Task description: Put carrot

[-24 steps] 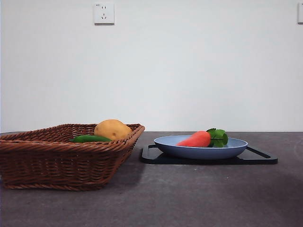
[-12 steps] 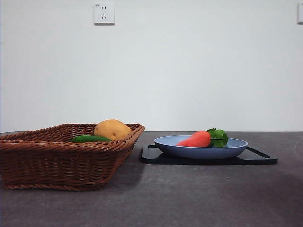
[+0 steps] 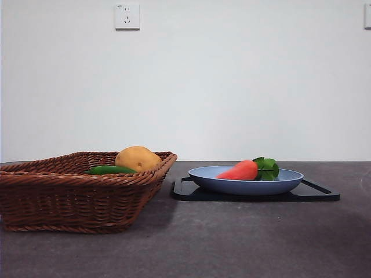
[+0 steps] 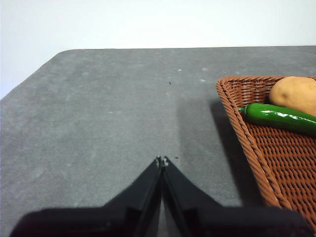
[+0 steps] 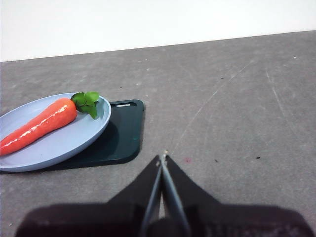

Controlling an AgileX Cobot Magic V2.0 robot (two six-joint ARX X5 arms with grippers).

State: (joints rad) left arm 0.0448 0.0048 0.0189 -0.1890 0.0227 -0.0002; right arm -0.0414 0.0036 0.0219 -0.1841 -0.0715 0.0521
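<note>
The red-orange carrot [image 3: 240,170] with green leaves lies in a light blue plate [image 3: 246,185] that rests on a black tray [image 3: 317,194] at the right. It also shows in the right wrist view [image 5: 38,126], lying on the plate [image 5: 69,143]. My right gripper [image 5: 163,157] is shut and empty over bare table, apart from the tray. My left gripper [image 4: 162,160] is shut and empty over bare table beside the wicker basket [image 4: 256,148]. Neither arm shows in the front view.
A brown wicker basket [image 3: 69,197] stands at the left and holds a yellow-brown potato [image 3: 137,158] and a slim dark green vegetable [image 3: 109,170]. Both also show in the left wrist view, the potato [image 4: 295,94] and the green vegetable [image 4: 279,117]. A white wall stands behind the table.
</note>
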